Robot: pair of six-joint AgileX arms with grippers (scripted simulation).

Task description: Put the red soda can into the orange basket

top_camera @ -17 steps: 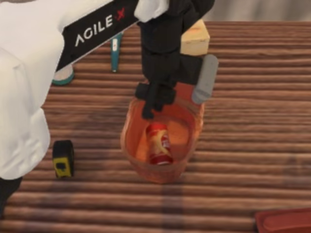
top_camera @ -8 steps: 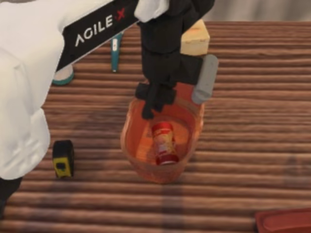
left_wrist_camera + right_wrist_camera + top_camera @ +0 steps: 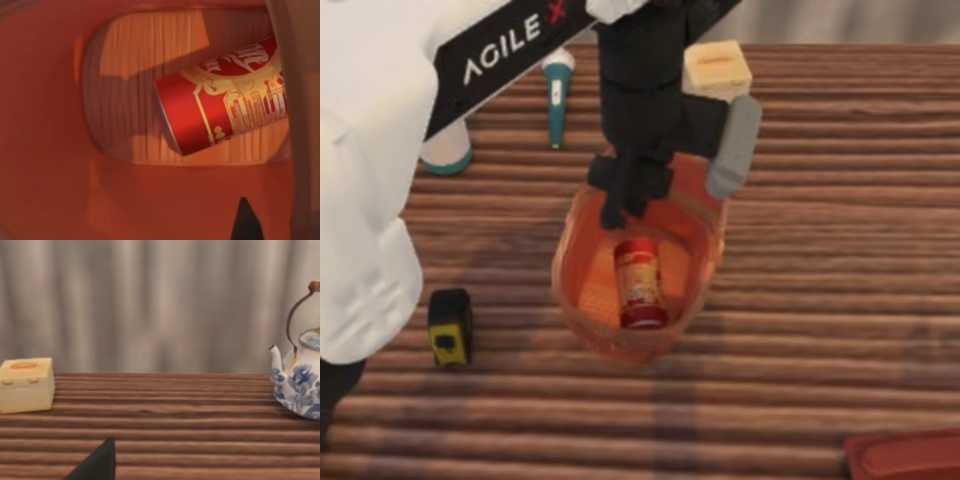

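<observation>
Your left gripper (image 3: 620,205) hangs over far end of orange basket (image 3: 575,265), holding its rim; finger spread not readable. Red soda can (image 3: 640,283) lies on side on basket floor, clear of gripper. Near basket: cream box (image 3: 717,68), teal-handled tool (image 3: 557,95), yellow tape measure (image 3: 450,326). Your right arm out of top view.

left gripper (image 3: 617,205) — low, pointing down
</observation>
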